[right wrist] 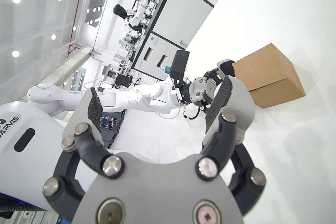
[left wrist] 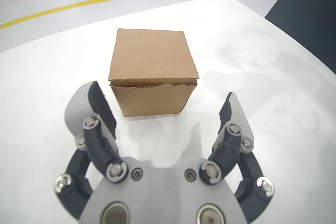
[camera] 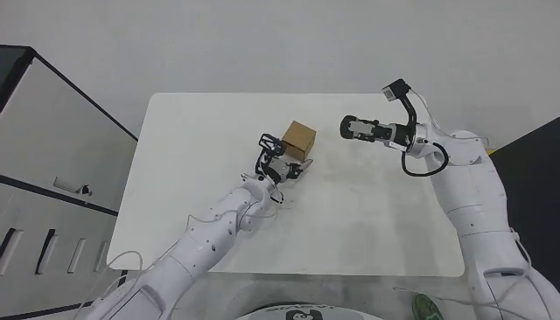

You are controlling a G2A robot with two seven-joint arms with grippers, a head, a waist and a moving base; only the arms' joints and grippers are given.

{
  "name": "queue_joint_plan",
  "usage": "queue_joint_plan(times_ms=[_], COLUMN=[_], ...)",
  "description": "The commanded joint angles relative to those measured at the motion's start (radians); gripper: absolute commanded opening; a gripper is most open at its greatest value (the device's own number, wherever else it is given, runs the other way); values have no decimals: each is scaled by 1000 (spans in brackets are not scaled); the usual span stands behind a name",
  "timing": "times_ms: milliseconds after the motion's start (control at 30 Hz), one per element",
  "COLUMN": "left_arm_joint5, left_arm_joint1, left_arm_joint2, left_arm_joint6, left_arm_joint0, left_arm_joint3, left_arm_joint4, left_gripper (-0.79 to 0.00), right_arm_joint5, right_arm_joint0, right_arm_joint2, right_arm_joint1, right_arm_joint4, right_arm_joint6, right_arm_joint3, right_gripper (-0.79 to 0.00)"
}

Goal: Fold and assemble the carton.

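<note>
Left gripper (left wrist: 162, 103): spread wide with nothing held; it is placed low over the table (camera: 210, 189), just beside the carton's near face, and no contact with it can be made out.

Left fingers (left wrist: 101, 101): black pads turned inward, one to each side of the carton's near face, apart from it.

Carton (left wrist: 152, 72): set upright on the table near its middle, between the two grippers. It is formed into a cube with the top panel folded flat. At the edge facing the left gripper, the panel overhangs a little and a narrow dark gap is seen beneath it.

Right gripper (right wrist: 157, 96): also opened wide and empty, held off the carton's far side with bare table between them; in the top view (camera: 348, 128) it is pointed toward the carton (camera: 300, 138).

Step in hand: judged to be the closing stage. The walls are erected and the lid is laid over, but the lid's front edge appears not fully seated.

Next move: the left gripper is probably to move in on the carton and close its fingers on it.

Caution: light cardboard is easily dented, so gentle force would be preferred.
</note>
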State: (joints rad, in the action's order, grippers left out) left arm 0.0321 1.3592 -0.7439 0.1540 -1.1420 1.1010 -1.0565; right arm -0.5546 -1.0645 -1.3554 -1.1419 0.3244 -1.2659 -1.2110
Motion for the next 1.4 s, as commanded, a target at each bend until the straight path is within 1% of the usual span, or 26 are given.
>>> queue_joint_plan(times_ms=[0,233,400,433,500,533,633,767,867,933,967,1000,1033,1367], left_arm_joint5=[-4,-10,-18,-23,-29,-31,-28,1,65,134,152,195,210,210], left_arm_joint1=[10,47,69,72,78,81,83,72,52,34,25,15,12,12], left_arm_joint2=[9,34,42,42,42,41,32,4,-20,-35,-46,-45,-48,-48], left_arm_joint6=[7,48,80,85,94,99,113,134,123,93,78,56,49,49], left_arm_joint0=[13,55,74,77,82,82,84,71,46,24,12,0,-5,-5], left_arm_joint3=[-28,-123,-174,-183,-198,-204,-215,-197,-149,-117,-106,-101,-101,-101], left_arm_joint4=[7,34,43,44,43,44,36,17,-20,-60,-80,-115,-118,-118], left_gripper=[0,0,0,-123,-656,-785,-785,-785,-785,-785,-785,-785,-785,-785], right_arm_joint5=[0,0,0,0,0,0,0,0,0,0,0,0,0,0], right_arm_joint0=[0,0,0,0,0,0,0,0,0,0,0,0,0,0], right_arm_joint2=[0,0,0,0,0,0,0,0,0,0,0,0,0,0], right_arm_joint1=[0,0,0,0,0,0,0,0,0,0,0,0,0,0], right_arm_joint4=[0,0,0,0,0,0,0,0,0,0,0,0,0,0], right_arm_joint6=[0,0,0,0,0,0,0,0,0,0,0,0,0,0], right_arm_joint3=[0,0,0,0,0,0,0,0,0,0,0,0,0,0], right_gripper=[0,0,0,0,0,0,0,0,0,0,0,0,0,0])
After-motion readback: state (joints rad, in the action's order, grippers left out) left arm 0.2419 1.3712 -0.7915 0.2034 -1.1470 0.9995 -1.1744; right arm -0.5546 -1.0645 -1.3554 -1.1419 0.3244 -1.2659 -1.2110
